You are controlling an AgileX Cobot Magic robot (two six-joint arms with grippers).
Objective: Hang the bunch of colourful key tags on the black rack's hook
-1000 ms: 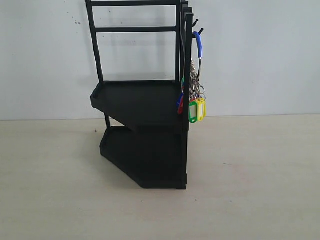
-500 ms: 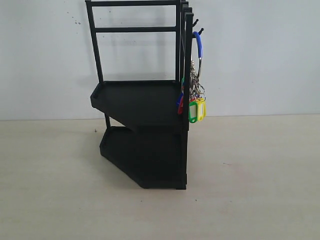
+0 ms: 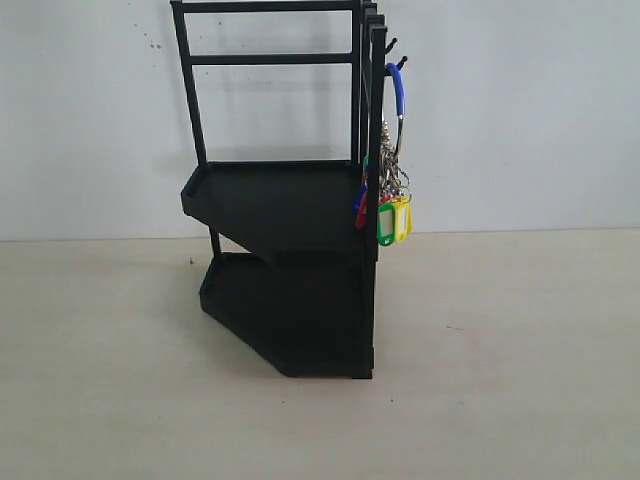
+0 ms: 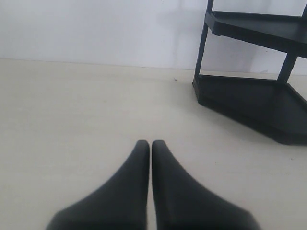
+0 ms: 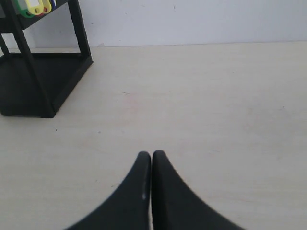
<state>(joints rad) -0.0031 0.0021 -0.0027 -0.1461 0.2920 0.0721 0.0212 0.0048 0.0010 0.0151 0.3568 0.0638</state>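
The black rack [image 3: 285, 260] stands in the middle of the table against the white wall. From a small hook [image 3: 398, 66] at its upper right hangs the colourful key tag bunch [image 3: 392, 205] by its ring's blue sleeve [image 3: 398, 92], the green and yellow tags lowest. Neither arm shows in the exterior view. In the left wrist view my left gripper [image 4: 151, 143] is shut with nothing in it, over bare table short of the rack [image 4: 249, 96]. My right gripper [image 5: 151, 154] is likewise shut and empty, with the rack's base [image 5: 38, 86] and the tags [image 5: 36, 6] far off.
A pale wooden table [image 3: 500, 380] stretches on both sides of the rack and in front of it. A white wall [image 3: 520, 120] stands behind.
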